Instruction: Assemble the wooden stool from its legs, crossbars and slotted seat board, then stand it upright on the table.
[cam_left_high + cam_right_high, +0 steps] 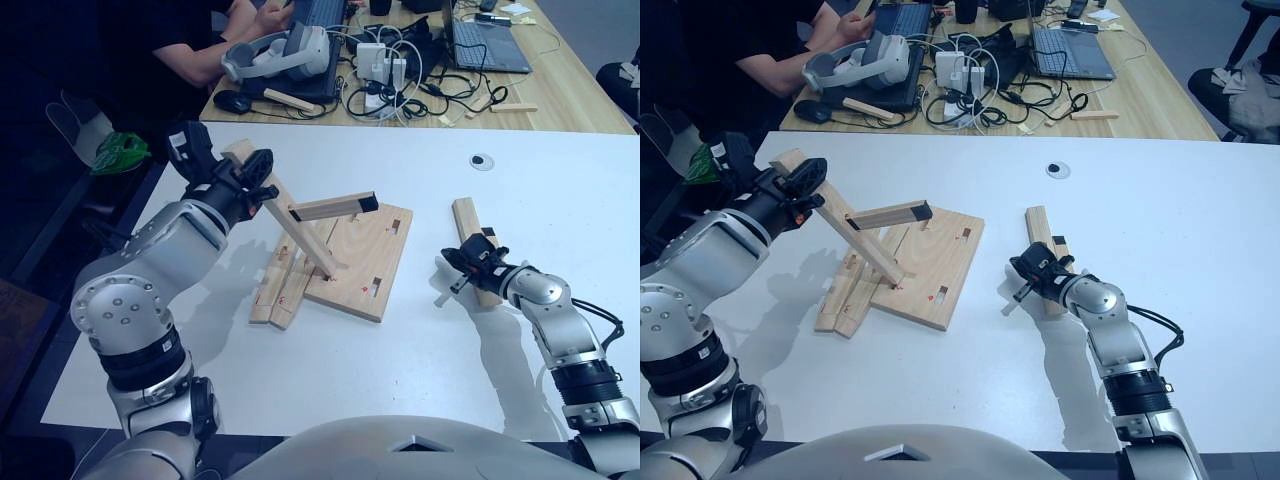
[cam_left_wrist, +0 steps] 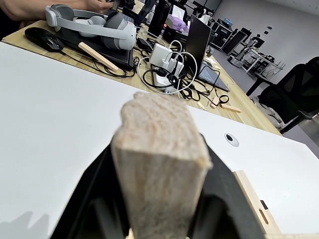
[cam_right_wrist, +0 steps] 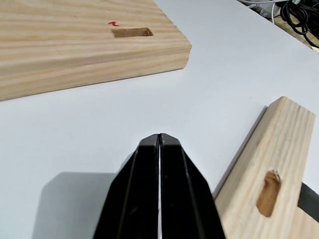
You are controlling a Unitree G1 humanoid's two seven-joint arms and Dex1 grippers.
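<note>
The left gripper (image 1: 250,188) is clenching the top end of a leg (image 1: 300,235), its two fingers pinching the wood from either side. The leg is slanting down and away from it until the foot is meeting the seat board (image 1: 372,262) near a slot. The tilt looks meant for steering the end in, though I cannot tell whether it is seated. A crossbar (image 1: 335,207) is jutting from the leg partway below the grip, pointing away from the gripper. More wooden pieces (image 1: 275,295) are lying beneath the slanted leg at the board's edge nearest this gripper, so room for lowering looks tight there. The right gripper (image 3: 159,143) is sitting with fingers pressed together on nothing, tips low over the table (image 3: 209,94). A loose leg (image 3: 271,164) is lying just beside it, untouched. The board's corner is lying ahead of its tips with bare white surface between, giving open room for sliding forward
</note>
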